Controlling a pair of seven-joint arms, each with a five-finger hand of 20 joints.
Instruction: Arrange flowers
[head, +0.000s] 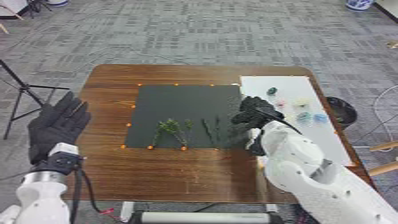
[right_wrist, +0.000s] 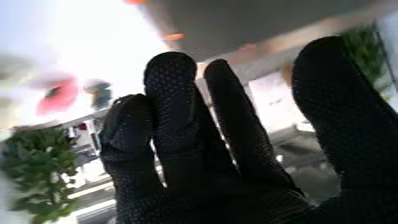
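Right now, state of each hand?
Black-gloved left hand: open, fingers spread.
Black-gloved right hand: open, fingers extended, no grip on anything visible.

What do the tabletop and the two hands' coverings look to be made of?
Tabletop: probably varnished wood, brown with visible grain and a slight sheen. Left hand and right hand: matte black, seemingly knit fabric, the right one's dotted with texture.

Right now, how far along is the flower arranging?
Early, I'd say. Looks done: green sprigs on the dark mat. In hand: nothing I can make out; right hand is at the mat's right edge, left hand open. Likely left: pink bloom, yellow bloom and blue blooms on the white sheet.
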